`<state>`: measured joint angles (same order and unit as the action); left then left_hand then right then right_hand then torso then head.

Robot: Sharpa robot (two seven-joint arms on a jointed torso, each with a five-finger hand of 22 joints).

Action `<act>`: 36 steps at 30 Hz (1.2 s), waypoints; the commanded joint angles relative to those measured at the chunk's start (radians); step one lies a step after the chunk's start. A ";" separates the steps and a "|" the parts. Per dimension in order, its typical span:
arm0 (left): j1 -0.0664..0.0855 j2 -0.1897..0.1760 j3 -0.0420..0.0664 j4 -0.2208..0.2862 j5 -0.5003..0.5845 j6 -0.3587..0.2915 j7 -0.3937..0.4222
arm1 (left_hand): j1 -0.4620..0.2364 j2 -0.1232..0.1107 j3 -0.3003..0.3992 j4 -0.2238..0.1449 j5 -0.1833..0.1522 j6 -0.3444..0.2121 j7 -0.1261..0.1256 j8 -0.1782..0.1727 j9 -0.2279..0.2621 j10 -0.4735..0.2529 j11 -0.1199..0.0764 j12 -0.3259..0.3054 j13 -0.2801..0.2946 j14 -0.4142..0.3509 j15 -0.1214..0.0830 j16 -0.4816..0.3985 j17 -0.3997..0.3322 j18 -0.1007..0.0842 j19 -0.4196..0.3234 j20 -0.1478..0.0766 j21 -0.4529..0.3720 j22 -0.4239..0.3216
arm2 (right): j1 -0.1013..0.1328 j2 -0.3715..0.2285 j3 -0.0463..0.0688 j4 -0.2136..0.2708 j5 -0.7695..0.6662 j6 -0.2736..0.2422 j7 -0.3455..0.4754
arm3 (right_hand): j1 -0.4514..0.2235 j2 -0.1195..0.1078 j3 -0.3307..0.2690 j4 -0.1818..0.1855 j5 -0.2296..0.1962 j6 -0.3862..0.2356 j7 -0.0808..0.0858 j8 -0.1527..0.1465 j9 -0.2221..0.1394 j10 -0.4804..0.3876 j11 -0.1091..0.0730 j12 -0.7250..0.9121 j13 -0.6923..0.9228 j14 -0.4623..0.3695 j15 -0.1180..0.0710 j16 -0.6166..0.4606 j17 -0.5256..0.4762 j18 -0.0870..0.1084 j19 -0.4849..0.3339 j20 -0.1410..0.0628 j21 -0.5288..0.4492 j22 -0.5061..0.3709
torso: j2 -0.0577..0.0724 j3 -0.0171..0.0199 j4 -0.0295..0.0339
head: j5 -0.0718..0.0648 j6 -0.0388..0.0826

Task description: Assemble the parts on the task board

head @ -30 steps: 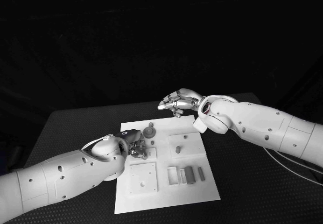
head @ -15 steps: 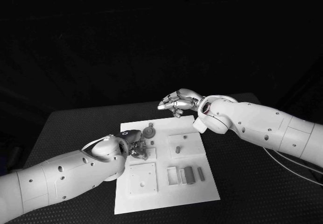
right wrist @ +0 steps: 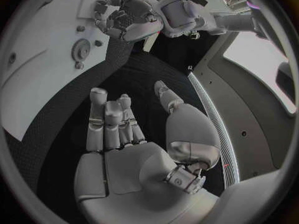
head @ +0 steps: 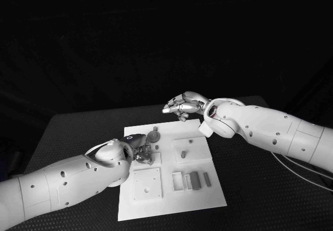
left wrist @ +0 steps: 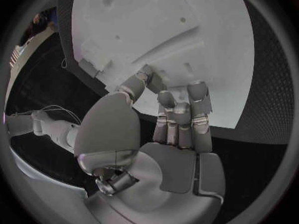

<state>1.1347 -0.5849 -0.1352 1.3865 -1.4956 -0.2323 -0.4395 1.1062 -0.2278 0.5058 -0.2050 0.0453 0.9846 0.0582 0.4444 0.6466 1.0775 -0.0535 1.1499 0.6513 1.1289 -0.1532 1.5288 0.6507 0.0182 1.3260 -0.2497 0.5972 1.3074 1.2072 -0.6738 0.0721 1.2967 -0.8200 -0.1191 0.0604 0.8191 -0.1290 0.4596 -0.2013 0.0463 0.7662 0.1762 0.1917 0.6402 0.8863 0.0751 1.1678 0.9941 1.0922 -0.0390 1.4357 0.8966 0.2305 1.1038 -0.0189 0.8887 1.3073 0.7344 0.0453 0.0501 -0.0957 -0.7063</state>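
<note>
Since the earlier frames almost nothing has moved: both arms keep their poses, and the left hand (head: pixel 141 150) has only shifted a trifle over the left side of the task board (head: pixel 208 192). The left arm comes in low across the table's near left corner, its hand turned down onto the board with the fingers (left wrist: pixel 181 115) drawn narrow and side by side, tips touching or just above the white surface next to a raised block; whether they pinch a part cannot be told. The right arm reaches in from the table's right edge and bends back, its hand (head: pixel 183 104) hanging above the board's far edge with the fingers (right wrist: pixel 111 124) loosely curled and apart, holding nothing. On the board, a round grey gear (head: pixel 152 137) and a smaller grey piece (head: pixel 155 129) lie near the far left corner, just beyond the left hand; a short grey peg (head: pixel 183 154) stands in the middle; a square white plate with holes (head: pixel 147 183) lies at the near left, and two grey pieces lie beside an open white tray toward the near right. The black table (head: pixel 76 130) lies open round the board, widest along the far left and the near right side.
</note>
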 commanded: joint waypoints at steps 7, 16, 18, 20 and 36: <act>-0.001 0.003 0.000 0.000 0.006 0.012 0.012 | -0.005 -0.006 0.000 0.004 0.005 -0.018 0.010 -0.003 0.000 0.001 0.009 -0.005 0.000 0.007 0.000 -0.004 0.001 0.042 0.001 -0.002 -0.004 0.019 | -0.001 0.000 0.000 0.002 -0.007 0.006 0.005 | -0.005 -0.001 -0.002 0.000 0.002 0.000 0.007 0.000 0.001 0.000 -0.005 0.005 -0.002 -0.009 0.000 0.005 -0.002 0.031 0.000 -0.006 -0.007 0.013 | 0.000 -0.0001 0.0003 | -0.001 0.001; -0.001 0.004 0.000 0.000 0.009 0.013 0.014 | -0.006 -0.010 -0.003 0.004 0.005 -0.035 0.015 -0.006 0.000 0.000 0.014 -0.005 0.000 0.006 0.004 -0.004 0.001 0.044 0.000 0.001 -0.006 0.019 | -0.001 0.000 0.000 0.003 -0.007 0.006 0.005 | -0.005 -0.001 -0.003 0.000 0.002 -0.001 0.007 0.000 0.001 -0.001 -0.005 0.005 -0.002 -0.009 0.000 0.005 -0.002 0.031 0.000 -0.006 -0.007 0.013 | 0.000 0.0000 0.0000 | -0.002 0.000; -0.001 0.004 0.000 0.000 0.009 0.013 0.014 | -0.006 -0.010 -0.003 0.004 0.005 -0.036 0.015 -0.006 0.000 -0.001 0.014 -0.005 0.000 0.006 0.005 -0.004 0.002 0.044 0.000 0.002 -0.006 0.019 | -0.001 0.000 0.000 0.003 -0.007 0.006 0.005 | -0.006 -0.001 -0.002 0.000 0.002 -0.001 0.007 0.000 0.001 -0.001 -0.005 0.005 -0.002 -0.009 0.000 0.005 -0.002 0.031 0.000 -0.006 -0.007 0.013 | 0.000 0.0000 0.0002 | -0.002 0.000; -0.001 0.004 0.000 0.000 0.009 0.013 0.015 | -0.006 -0.011 -0.003 0.003 0.005 -0.038 0.016 -0.006 0.000 -0.001 0.015 -0.005 0.000 0.006 0.005 -0.004 0.002 0.045 0.000 0.002 -0.006 0.019 | -0.001 0.000 0.000 0.003 -0.007 0.005 0.005 | -0.006 -0.001 -0.002 0.000 0.002 -0.001 0.007 0.000 0.001 -0.001 -0.005 0.005 -0.002 -0.009 0.000 0.005 -0.002 0.031 0.000 -0.006 -0.007 0.013 | 0.000 -0.0001 0.0003 | -0.002 0.000; -0.001 -0.002 0.000 0.001 0.009 0.016 0.020 | -0.001 -0.024 -0.011 -0.009 0.004 -0.084 0.030 -0.015 0.001 -0.010 0.028 -0.005 0.002 -0.002 0.018 -0.005 0.004 0.052 -0.006 0.014 -0.010 0.020 | -0.001 -0.002 0.000 0.002 -0.007 0.007 0.005 | -0.006 -0.002 -0.002 0.000 0.002 -0.002 0.007 -0.001 0.001 -0.001 -0.004 0.005 -0.003 -0.009 0.001 0.005 -0.002 0.031 0.000 -0.006 -0.007 0.013 | 0.000 -0.0017 0.0010 | -0.003 0.000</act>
<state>1.1343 -0.5870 -0.1354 1.3861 -1.4906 -0.2250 -0.4301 1.1030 -0.2427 0.4990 -0.2118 0.0454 0.9392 0.0550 0.4327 0.6468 1.0684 -0.0303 1.1499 0.6528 1.1251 -0.1423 1.5287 0.6534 0.0183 1.3190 -0.2425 0.5933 1.3080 1.2072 -0.6755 0.0721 1.2978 -0.8200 -0.1194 0.0597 0.8191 -0.1290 0.4596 -0.2013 0.0463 0.7662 0.1762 0.1917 0.6399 0.8863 0.0751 1.1695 0.9927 1.0924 -0.0389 1.4357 0.8958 0.2304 1.1062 -0.0177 0.8887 1.3073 0.7341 0.0441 0.0507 -0.0987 -0.7063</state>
